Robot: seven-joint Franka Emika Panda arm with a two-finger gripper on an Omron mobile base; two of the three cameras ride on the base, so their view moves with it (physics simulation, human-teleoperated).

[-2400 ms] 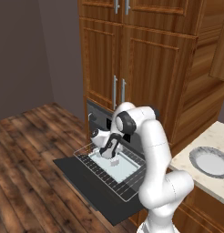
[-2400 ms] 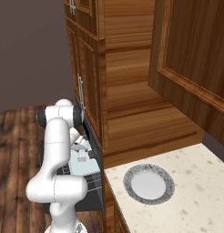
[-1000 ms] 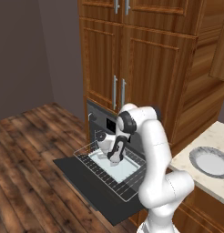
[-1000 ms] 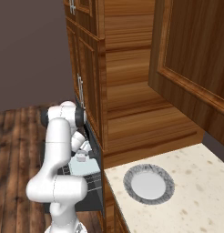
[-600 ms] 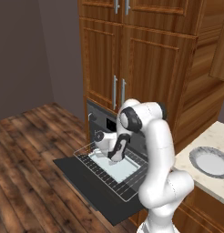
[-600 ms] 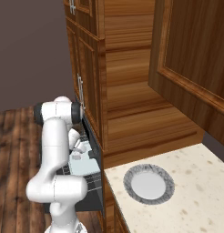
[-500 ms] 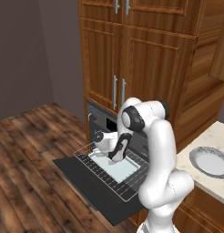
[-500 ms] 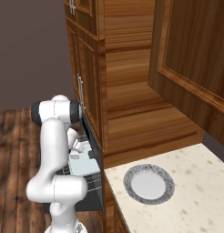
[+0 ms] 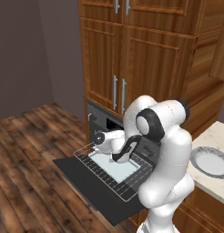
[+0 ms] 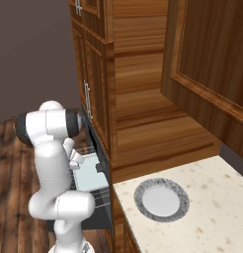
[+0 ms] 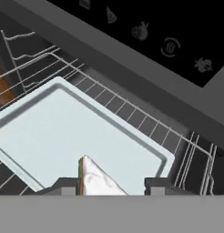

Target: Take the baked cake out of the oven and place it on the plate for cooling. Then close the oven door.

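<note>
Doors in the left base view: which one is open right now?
The oven door, the dark panel folded down flat under the wire rack. The wooden cabinet doors above it, with vertical silver handles, are all shut.

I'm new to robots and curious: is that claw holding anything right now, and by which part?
The gripper holds the cake slice above the baking tray, a finger at each side.
</note>
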